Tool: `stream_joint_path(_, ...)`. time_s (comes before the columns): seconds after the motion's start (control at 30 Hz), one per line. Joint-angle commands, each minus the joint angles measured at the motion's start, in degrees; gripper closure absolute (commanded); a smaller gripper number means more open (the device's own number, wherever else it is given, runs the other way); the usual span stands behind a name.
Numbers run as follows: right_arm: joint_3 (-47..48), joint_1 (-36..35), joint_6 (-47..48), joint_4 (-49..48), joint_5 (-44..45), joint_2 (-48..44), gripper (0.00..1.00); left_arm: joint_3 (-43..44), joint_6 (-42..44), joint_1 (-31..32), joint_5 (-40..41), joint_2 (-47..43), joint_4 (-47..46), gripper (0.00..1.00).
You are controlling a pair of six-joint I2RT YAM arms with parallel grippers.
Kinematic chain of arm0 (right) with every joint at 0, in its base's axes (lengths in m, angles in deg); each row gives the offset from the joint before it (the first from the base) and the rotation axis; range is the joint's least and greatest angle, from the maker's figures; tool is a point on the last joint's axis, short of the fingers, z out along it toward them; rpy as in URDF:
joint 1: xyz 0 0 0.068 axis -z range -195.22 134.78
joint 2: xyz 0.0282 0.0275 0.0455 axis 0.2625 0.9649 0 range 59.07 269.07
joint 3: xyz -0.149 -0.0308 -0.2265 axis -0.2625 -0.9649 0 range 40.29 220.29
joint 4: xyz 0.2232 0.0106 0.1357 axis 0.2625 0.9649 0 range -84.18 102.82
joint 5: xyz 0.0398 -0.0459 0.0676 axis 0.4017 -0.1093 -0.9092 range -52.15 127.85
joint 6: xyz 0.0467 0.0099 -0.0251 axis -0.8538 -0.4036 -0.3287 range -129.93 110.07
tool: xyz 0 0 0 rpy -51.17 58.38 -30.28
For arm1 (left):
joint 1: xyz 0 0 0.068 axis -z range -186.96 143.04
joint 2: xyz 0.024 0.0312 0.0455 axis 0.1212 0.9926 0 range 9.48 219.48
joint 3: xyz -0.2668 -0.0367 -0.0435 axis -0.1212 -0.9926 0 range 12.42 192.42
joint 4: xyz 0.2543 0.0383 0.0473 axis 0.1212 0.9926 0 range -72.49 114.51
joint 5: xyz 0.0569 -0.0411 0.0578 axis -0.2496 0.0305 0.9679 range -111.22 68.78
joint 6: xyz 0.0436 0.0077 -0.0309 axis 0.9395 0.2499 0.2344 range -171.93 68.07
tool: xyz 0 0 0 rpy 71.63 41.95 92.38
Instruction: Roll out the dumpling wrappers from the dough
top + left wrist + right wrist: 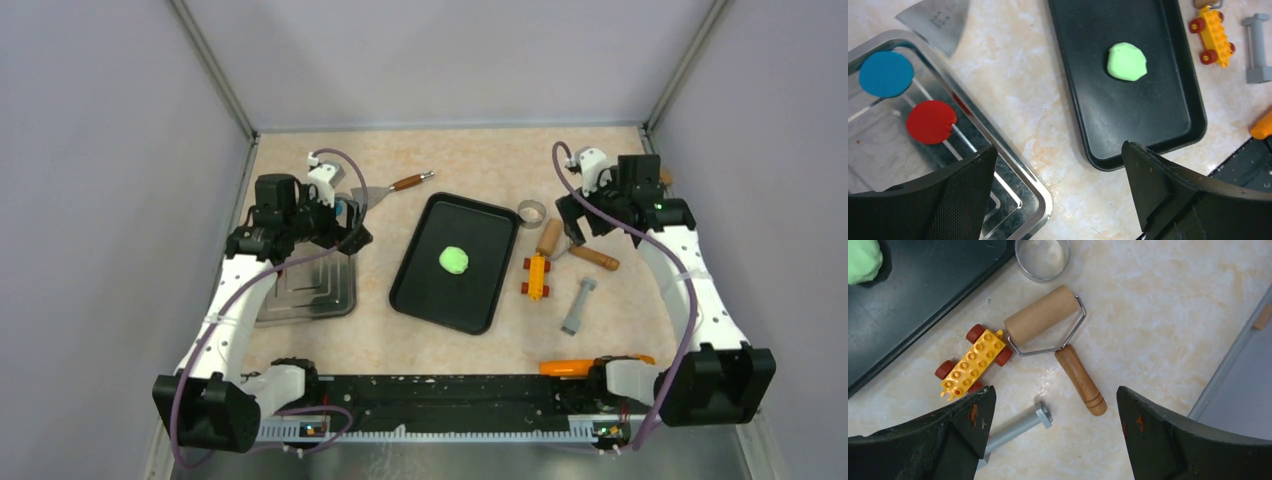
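Overhead camera looks down; both close wrist views share the tray (1143,120).

We hold both arms stretched forward, wrists tilted down — left gripper (1059,147) and right gripper (1055,390) spread wide.

The left arm (235,292) and right arm (692,290): white links, black joints and jaws, purple cables (345,153) looping alongside.

A: The light is bright and even, falling from overhead. Shadows on the worktop (470,165) are short and soft.
B: Any glare?
A: Pale streaks shine on the metal tray (878,160). The black tray (1148,120) shows only a faint sheen. The left claw's fingers (963,200) look dark and slightly soft.
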Motion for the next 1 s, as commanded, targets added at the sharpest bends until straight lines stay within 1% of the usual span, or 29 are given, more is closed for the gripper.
stream_joint_path(0.0,3.6,0.2,12.2,3.7,-6.4,6.1,0.08,2.0,1.8,0.1,-7.2,-0.3,-0.6,0.02)
stream_joint_path(0.1,7.3,1.9,16.5,8.4,-10.5,13.0,0.09,2.0,1.9,0.1,-8.6,-0.5,-0.7,0.02)
stream_joint_path(0.17,9.6,2.3,19.1,11.1,-11.8,16.9,0.09,2.1,1.6,0.1,-8.6,-0.8,-0.7,0.02)
stream_joint_path(0.27,12.1,4.8,25.6,13.9,-13.2,21.2,0.10,2.3,1.6,0.1,-8.7,-1.1,-0.5,0.01)
stream_joint_path(0.37,12.8,5.7,32.4,14.7,-11.5,24.6,0.19,2.5,1.6,0.1,-8.6,-1.3,-0.2,0.01)
stream_joint_path(0.47,13.4,6.1,37.9,16.7,-9.3,28.5,0.31,2.8,2.2,0.0,-9.1,-1.7,0.5,0.03)
stream_joint_path(0.53,13.8,6.2,40.1,17.9,-7.6,31.0,0.33,3.3,2.6,0.0,-9.1,-1.7,1.5,0.03)
stream_joint_path(0.67,11.6,6.3,41.6,13.7,-3.8,32.9,0.40,2.8,2.9,0.0,-9.3,-2.3,2.1,0.03)
stream_joint_path(0.83,6.6,6.3,42.1,7.9,-0.3,33.5,0.41,2.5,2.3,-0.1,-7.5,-3.3,1.7,0.03)
stream_joint_path(0.97,1.9,6.4,42.0,3.3,1.8,33.5,0.45,2.7,2.5,-0.3,-7.0,-3.4,1.6,0.03)
